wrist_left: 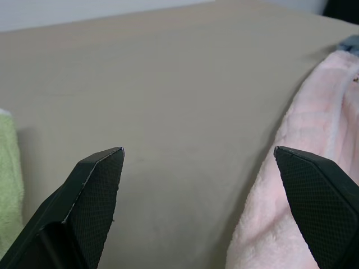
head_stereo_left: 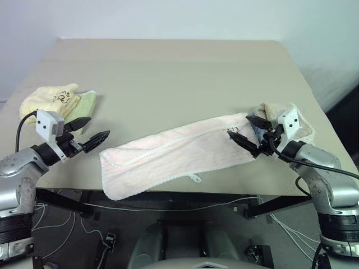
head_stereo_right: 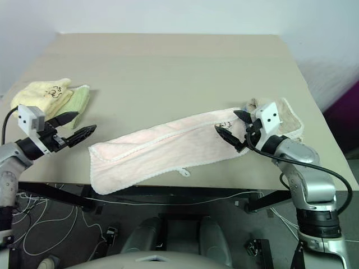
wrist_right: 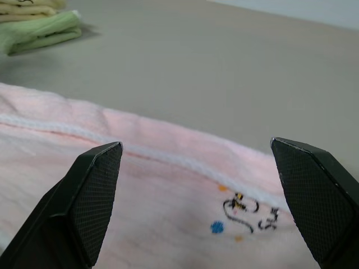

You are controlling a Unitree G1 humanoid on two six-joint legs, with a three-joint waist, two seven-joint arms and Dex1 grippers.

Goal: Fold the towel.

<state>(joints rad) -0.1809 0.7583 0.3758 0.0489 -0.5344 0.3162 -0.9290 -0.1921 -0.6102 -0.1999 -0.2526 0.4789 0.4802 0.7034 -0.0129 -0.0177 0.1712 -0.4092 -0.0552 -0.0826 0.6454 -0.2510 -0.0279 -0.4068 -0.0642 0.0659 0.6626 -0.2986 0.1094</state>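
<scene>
The pink towel (head_stereo_left: 179, 154) lies folded lengthwise in a long band across the near part of the desk (head_stereo_left: 179, 73), slanting from the near edge on the left up toward the right claw. The right claw (head_stereo_left: 247, 133) hovers over the towel's far right end with its two black fingers spread wide, holding nothing; the small dark logo (wrist_right: 247, 213) sits on the cloth just ahead of it, between the fingertips. A small white loop tag (head_stereo_left: 196, 179) hangs off the towel's near edge. Behind the right claw lies a beige towel (head_stereo_left: 280, 115). The left claw (head_stereo_left: 90, 133) stands just off the towel's left end, fingers wide apart and empty, not touching the cloth. Beyond the left claw sit a yellow towel (head_stereo_left: 47, 101) and a light-green towel (head_stereo_left: 85, 103).
</scene>
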